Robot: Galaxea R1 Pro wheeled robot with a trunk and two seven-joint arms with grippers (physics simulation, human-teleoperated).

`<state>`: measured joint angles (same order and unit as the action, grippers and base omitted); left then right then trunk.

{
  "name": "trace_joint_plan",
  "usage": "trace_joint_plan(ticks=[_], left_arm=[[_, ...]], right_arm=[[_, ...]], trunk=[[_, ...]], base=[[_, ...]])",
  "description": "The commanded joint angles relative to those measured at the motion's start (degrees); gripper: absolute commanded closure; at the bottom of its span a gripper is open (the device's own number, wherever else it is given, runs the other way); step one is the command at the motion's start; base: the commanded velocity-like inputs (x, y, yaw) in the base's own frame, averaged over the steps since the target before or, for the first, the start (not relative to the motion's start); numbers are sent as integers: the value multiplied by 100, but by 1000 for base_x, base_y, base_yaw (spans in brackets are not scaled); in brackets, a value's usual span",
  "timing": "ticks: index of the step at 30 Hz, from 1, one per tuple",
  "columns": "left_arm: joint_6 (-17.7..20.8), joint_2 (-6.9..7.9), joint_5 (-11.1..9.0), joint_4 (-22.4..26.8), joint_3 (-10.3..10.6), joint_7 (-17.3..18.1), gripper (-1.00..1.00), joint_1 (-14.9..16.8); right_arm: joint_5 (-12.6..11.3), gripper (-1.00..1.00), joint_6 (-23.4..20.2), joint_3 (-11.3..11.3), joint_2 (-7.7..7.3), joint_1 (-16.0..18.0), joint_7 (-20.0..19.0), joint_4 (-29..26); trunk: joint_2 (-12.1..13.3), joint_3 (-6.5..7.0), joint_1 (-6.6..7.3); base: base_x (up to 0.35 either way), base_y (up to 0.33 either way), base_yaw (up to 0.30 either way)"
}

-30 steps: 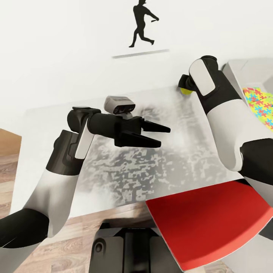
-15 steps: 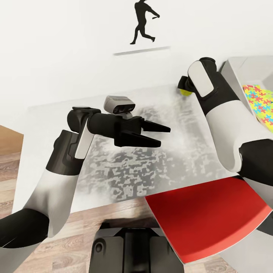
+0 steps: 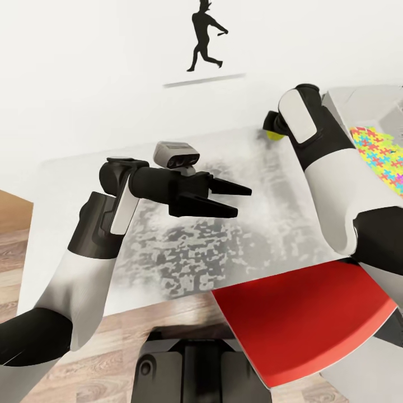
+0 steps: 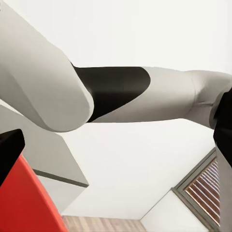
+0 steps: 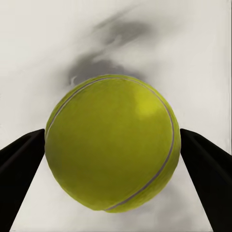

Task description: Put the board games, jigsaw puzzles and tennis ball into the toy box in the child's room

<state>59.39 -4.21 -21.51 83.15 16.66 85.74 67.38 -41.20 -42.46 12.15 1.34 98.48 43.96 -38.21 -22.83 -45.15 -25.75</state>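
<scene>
The tennis ball point(image 5: 112, 142), yellow-green, sits between the two black fingers point(image 5: 21, 162) of my right gripper point(image 5: 112, 145), which touch both its sides. In the head view the tennis ball point(image 3: 274, 135) peeks out under my right gripper point(image 3: 272, 124) near the far edge of the pale mottled table point(image 3: 184, 257). The light grey toy box point(image 3: 350, 103) stands at the right, with a multicoloured jigsaw puzzle point(image 3: 380, 159) lying in it. My left gripper point(image 3: 234, 199) hovers open over the middle of the table, holding nothing.
A flat red slab point(image 3: 302, 324) juts out at the lower right, over the table's near edge, also seen as the red slab point(image 4: 26, 203) in the left wrist view. A baseball-player silhouette point(image 3: 204, 36) marks the white wall behind. Wood floor point(image 3: 112, 358) lies below.
The whole head picture has shifted a little, so the camera moved; the toy box and puzzle sit further left in it. Both arms hold the same pose.
</scene>
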Motion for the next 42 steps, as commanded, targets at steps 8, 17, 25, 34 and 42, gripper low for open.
trace_joint_plan(ticks=[8,17,25,34,42], left_arm=[[61,0,-24,0,-1,9,-100,4],[61,-1,-15,0,3,-4,-100,4],[61,-8,-18,0,-2,-13,-100,4],[61,-2,-12,0,3,-17,-100,4],[61,-6,-11,-9,4,-41,-100,4]], right_arm=[[-78,100,-37,24,-17,5,51,-195],[-81,100,-34,21,-16,8,38,-204],[-81,100,-37,-10,-14,29,28,-221],[-36,100,-258,-47,1,177,69,-796],[-18,100,-638,-24,-25,322,191,-1299]], trunk=[[-8,65,-3],[-8,147,-3],[-8,219,-3],[-8,301,-3],[-8,374,-3]], base=[[-94,43,-69],[-143,26,-64],[-53,13,-16],[-1,0,0],[0,0,0]])
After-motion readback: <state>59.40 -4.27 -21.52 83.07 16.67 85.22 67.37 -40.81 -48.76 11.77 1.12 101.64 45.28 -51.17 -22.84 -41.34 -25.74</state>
